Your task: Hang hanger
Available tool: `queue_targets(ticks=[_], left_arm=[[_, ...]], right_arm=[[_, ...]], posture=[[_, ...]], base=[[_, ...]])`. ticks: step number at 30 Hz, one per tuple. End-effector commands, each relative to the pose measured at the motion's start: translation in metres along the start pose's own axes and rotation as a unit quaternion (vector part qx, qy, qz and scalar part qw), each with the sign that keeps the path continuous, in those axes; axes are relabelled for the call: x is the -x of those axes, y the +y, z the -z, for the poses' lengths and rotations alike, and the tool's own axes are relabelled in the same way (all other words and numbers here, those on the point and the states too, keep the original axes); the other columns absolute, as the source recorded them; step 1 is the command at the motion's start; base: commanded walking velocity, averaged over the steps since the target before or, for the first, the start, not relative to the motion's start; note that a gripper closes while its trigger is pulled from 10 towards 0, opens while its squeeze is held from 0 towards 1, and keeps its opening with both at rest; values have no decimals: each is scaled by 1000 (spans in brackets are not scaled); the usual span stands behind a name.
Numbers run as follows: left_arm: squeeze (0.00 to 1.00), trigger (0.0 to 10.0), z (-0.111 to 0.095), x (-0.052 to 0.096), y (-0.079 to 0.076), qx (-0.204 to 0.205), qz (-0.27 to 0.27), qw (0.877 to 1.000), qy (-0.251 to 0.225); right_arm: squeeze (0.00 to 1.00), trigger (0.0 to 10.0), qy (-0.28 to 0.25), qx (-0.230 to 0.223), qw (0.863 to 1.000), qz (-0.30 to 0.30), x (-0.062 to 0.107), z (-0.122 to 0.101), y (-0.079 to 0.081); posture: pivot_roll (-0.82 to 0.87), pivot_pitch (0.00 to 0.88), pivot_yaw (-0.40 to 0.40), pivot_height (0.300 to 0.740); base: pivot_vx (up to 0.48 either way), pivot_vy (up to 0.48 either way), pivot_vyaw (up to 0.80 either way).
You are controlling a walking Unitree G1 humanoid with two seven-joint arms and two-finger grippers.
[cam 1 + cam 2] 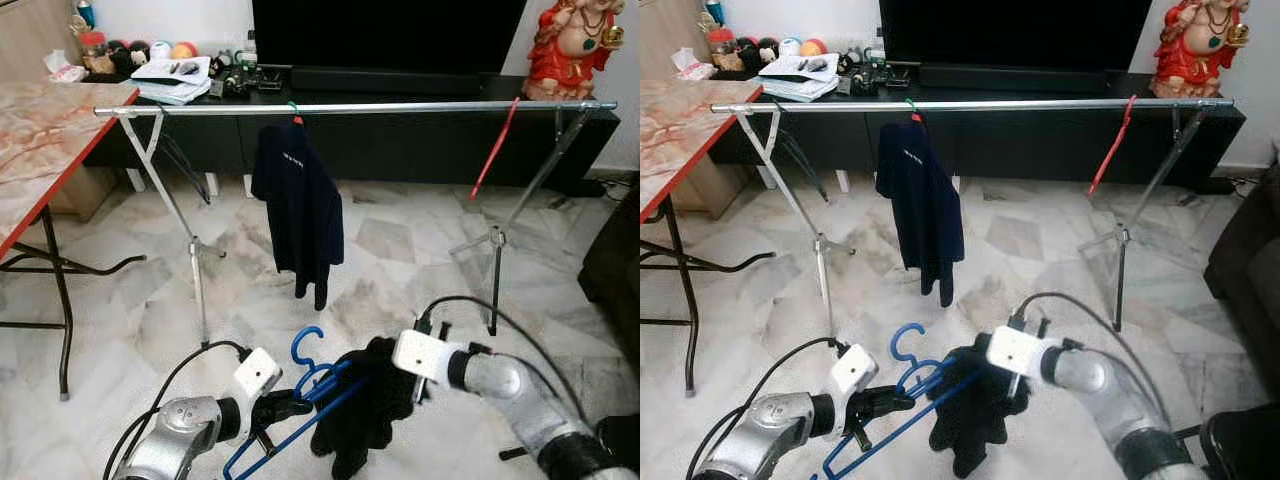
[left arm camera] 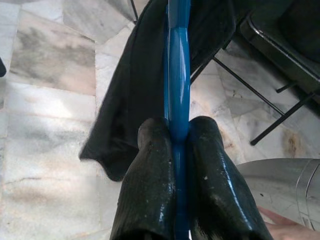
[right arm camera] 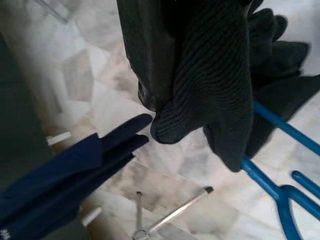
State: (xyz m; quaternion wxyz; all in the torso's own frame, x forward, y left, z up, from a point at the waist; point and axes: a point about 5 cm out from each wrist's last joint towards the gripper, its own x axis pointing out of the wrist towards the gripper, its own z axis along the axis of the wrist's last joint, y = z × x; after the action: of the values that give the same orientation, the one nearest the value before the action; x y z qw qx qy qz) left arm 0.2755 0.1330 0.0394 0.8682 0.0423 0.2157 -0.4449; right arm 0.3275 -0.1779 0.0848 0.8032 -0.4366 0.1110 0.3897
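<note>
Left eye view: blue hanger [image 1: 300,395] sits low and near, carrying a black knit garment [image 1: 365,405]. Left gripper [image 2: 175,165] has its fingers clamped on the hanger's bar. Right gripper [image 1: 420,385] is buried in the garment; jaw state cannot be told. Farther off, a metal drying rail [image 1: 350,107] carries a navy shirt [image 1: 298,205] and a red hanger [image 1: 495,150].
</note>
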Motion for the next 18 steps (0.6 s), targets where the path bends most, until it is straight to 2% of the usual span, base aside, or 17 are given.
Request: queue_targets(ticks=[1, 8, 10, 14, 18], left_arm=[[0, 10000, -2, 2, 1, 0, -1, 1000, -6], [0, 10000, -3, 2, -1, 2, 5, 1000, -8], [0, 10000, -4, 2, -1, 4, 7, 1000, -10], [0, 10000, -4, 2, -2, 5, 10, 1000, -11], [0, 10000, -5, 0, -3, 7, 13, 1000, -13]], right_arm=[[0, 10000, -6, 18, 1000, 4, 0, -4, -3], [0, 10000, -79, -3, 996, -38, 0, -20, 3], [0, 10000, -124, -29, 990, -65, 4, -31, 5], [0, 10000, -156, -42, 981, -103, 11, -40, 7], [0, 10000, -200, -50, 966, -155, 22, -54, 8]], posture=[[-34, 86, -18, 740], [-33, 88, -18, 740], [-34, 88, -17, 740], [-37, 87, -17, 740], [-41, 87, -16, 740]], base=[[0, 0, 0], [0, 0, 0], [0, 0, 0], [0, 0, 0], [0, 0, 0]])
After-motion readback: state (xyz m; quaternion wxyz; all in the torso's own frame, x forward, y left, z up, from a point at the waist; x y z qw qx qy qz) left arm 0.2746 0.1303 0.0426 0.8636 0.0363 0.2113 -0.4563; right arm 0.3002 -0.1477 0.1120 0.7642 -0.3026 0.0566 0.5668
